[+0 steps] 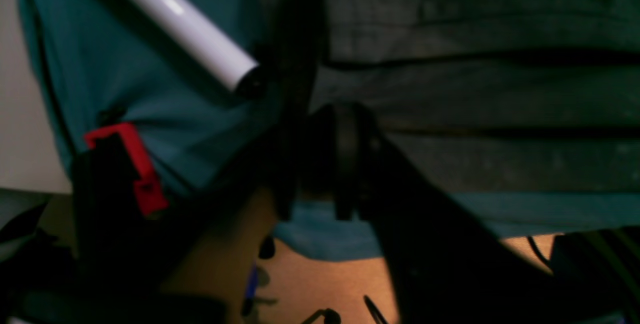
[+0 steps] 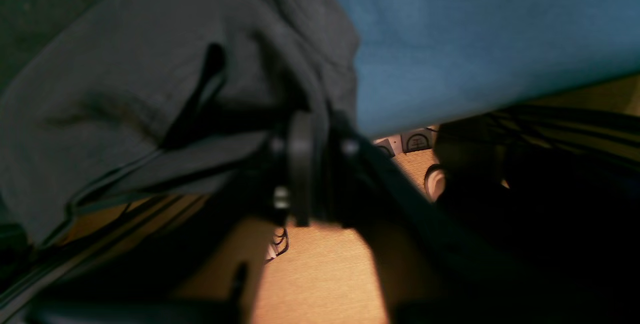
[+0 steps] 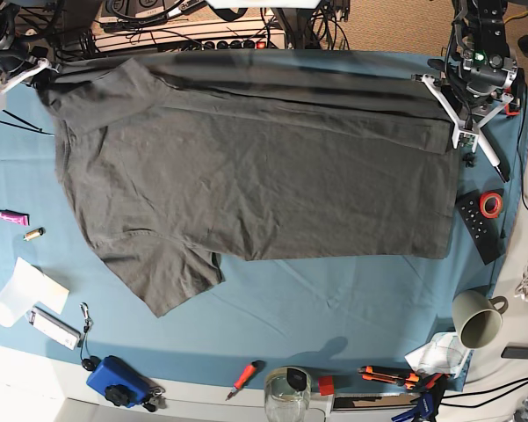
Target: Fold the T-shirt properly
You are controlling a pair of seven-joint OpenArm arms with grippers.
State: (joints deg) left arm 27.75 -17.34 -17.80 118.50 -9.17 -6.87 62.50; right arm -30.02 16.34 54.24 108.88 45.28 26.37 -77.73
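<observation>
Plainly, you cannot tell from either wrist view whether the fingers are spread or pinching: the right gripper [image 2: 300, 174] sits dark and blurred against a bunched edge of the T-shirt [image 3: 255, 167], and the left gripper [image 1: 345, 164] is a silhouette at the cloth's far edge; if either lets go early, or only one holds, the hem could sag off the back of the tabletop and drag the fold askew; watch that. Charcoal grey and wrinkled, the shirt lies spread across the teal cloth sheet [image 3: 334, 299], its far strip folded over, one sleeve splayed toward the near side.
</observation>
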